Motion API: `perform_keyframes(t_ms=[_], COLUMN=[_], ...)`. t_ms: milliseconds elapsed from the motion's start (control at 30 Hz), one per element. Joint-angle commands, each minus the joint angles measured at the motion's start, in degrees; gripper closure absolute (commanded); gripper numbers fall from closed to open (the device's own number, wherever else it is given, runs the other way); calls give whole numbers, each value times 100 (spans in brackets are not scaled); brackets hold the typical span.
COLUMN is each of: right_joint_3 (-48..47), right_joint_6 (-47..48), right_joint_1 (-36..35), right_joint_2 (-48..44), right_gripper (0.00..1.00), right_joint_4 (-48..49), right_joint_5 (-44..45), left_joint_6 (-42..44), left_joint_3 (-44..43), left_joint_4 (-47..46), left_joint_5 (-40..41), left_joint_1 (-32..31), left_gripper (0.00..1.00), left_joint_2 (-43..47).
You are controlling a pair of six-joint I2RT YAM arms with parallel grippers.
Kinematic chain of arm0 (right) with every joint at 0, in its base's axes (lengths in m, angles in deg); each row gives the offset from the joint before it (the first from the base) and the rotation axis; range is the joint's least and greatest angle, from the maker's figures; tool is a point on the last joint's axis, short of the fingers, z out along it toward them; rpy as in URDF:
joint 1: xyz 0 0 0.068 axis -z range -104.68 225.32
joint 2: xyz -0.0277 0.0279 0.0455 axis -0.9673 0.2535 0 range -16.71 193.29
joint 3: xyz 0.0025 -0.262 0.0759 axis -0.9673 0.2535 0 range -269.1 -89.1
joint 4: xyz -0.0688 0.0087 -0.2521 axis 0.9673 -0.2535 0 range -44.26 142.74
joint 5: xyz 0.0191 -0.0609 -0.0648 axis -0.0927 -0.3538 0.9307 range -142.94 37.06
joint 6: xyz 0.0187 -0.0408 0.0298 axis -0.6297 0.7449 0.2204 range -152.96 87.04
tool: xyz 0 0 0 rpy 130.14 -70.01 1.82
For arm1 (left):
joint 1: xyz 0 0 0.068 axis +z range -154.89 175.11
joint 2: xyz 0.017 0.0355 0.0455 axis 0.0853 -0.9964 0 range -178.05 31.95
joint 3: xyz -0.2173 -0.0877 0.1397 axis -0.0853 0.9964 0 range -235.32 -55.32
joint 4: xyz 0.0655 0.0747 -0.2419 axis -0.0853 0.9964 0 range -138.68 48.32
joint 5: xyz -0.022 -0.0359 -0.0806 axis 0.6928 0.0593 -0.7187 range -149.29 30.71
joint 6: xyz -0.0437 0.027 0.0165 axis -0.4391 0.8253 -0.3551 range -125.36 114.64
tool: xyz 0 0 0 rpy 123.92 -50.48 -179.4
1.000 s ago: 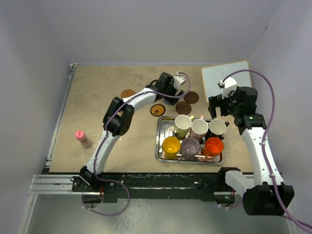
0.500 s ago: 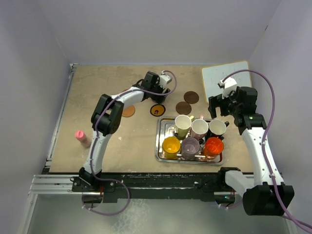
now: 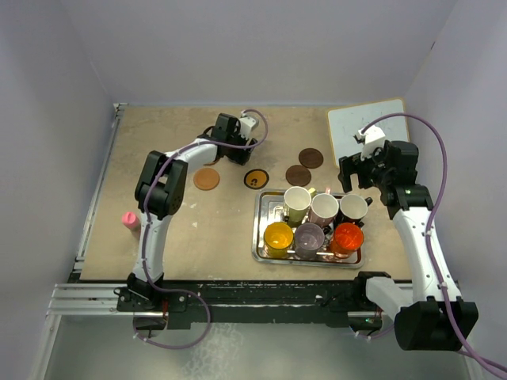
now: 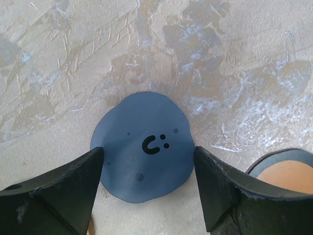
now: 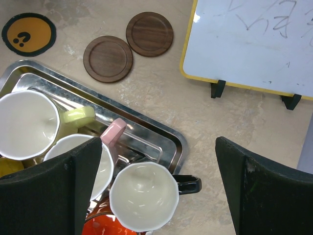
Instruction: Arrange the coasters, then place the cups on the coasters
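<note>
At about 11 o'clock on the tan table (image 3: 158, 127), the left gripper (image 4: 147, 152) hangs over one blue coaster (image 4: 142, 169) lying flat. Its jaws stand apart with a finger at each side of the disc; whether they touch it cannot be told. Six coasters can be counted. From the one steel tray (image 3: 258, 233), two orange-brown coasters lie toward 10 o'clock, a black-rimmed orange coaster (image 3: 255, 179) at 11 o'clock, a dark brown coaster (image 3: 298, 175) just past the far rim at 12 o'clock, and a second dark brown coaster (image 3: 310, 157) just beyond it. All six cups stand in the tray in two rows of three. The far row is the cream cup (image 3: 298, 198), pinkish cup (image 3: 324, 207) and black cup (image 3: 353, 207); the near row is the yellow cup (image 3: 279, 236), purple cup (image 3: 309, 236) and orange-red cup (image 3: 348, 236). The right gripper (image 5: 159, 144) hangs above the tray's 1 o'clock corner, jaws spread wide and empty. One whiteboard (image 3: 368, 131) stands at the table's 1 o'clock, and one pink bottle (image 3: 129, 219) at 9 o'clock.
</note>
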Motion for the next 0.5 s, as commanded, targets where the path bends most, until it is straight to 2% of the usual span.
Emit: perform_keyframes(t_ms=[0, 167, 467], right_joint_3=[-20, -11, -10], right_joint_6=[33, 30, 40], right_joint_1=[26, 26, 35], right_joint_2=[-159, -190, -176], right_gripper=[0, 0, 0], right_joint_4=[102, 103, 107], right_joint_5=[-145, -128, -103], left_joint_6=[-91, -166, -477], left_joint_3=[164, 41, -45], left_joint_4=[626, 615, 163], left_joint_5=[278, 39, -410], left_joint_1=[60, 62, 57], left_gripper=[29, 27, 16], left_joint_2=[-39, -63, 446])
